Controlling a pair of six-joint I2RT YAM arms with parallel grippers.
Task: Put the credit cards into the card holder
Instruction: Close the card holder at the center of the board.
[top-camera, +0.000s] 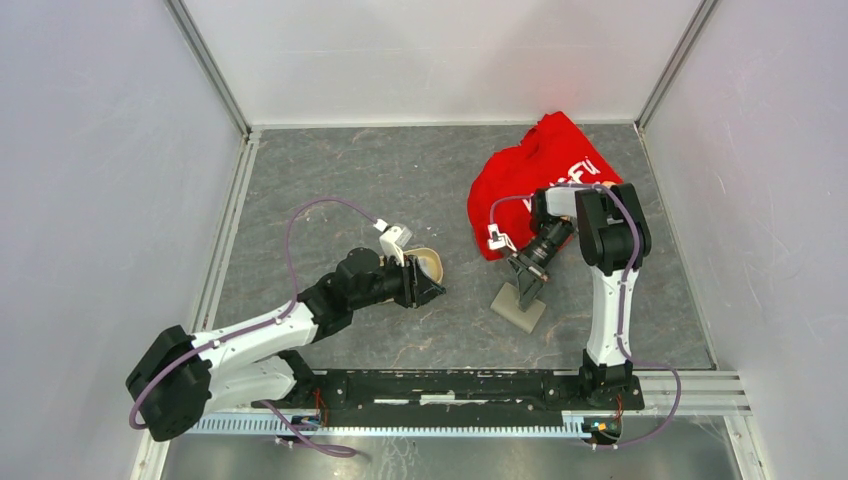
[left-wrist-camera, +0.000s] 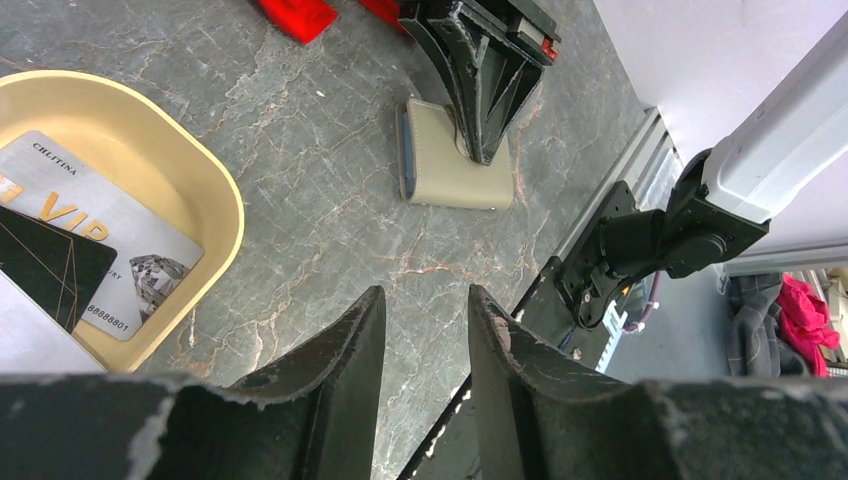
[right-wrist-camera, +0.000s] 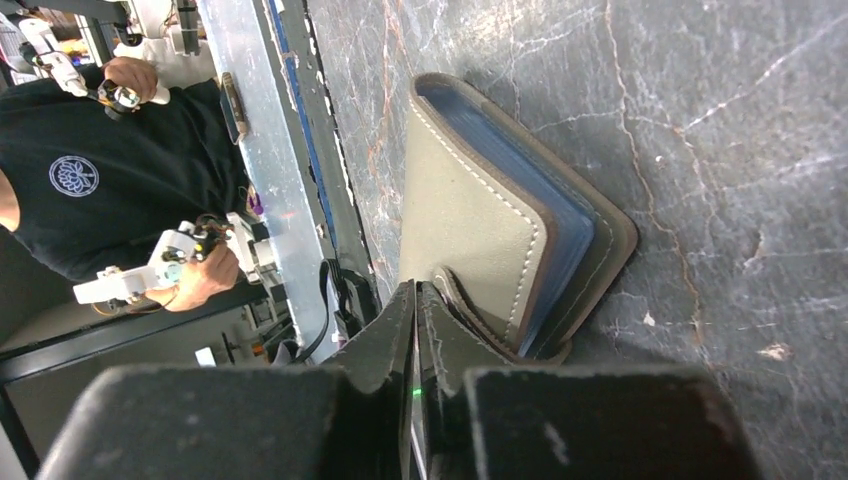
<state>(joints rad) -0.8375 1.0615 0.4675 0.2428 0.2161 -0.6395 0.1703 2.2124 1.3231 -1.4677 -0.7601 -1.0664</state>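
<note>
I had the right gripper (right-wrist-camera: 416, 290) with jaws pressed almost together, tips against the folded card holder (right-wrist-camera: 470, 225) lying on the table (right-wrist-camera: 720, 140). The left gripper (left-wrist-camera: 427, 300) hung half open, empty, beside the tray (left-wrist-camera: 220, 195) holding the credit cards (left-wrist-camera: 95, 235).

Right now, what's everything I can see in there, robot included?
cards: at least three, silver, black and white, in the tray
tray: one, beige, beside the left arm's jaws
card holder: one, grey-tan, folded, under the right arm's jaws
shirt: one, red, crumpled at the far right
table: one, dark grey marbled
person: one, black T-shirt, beyond the table
left arm: one, white and black, jaws apart, empty
right arm: one, white and black, jaws nearly together, tips on the card holder
</note>
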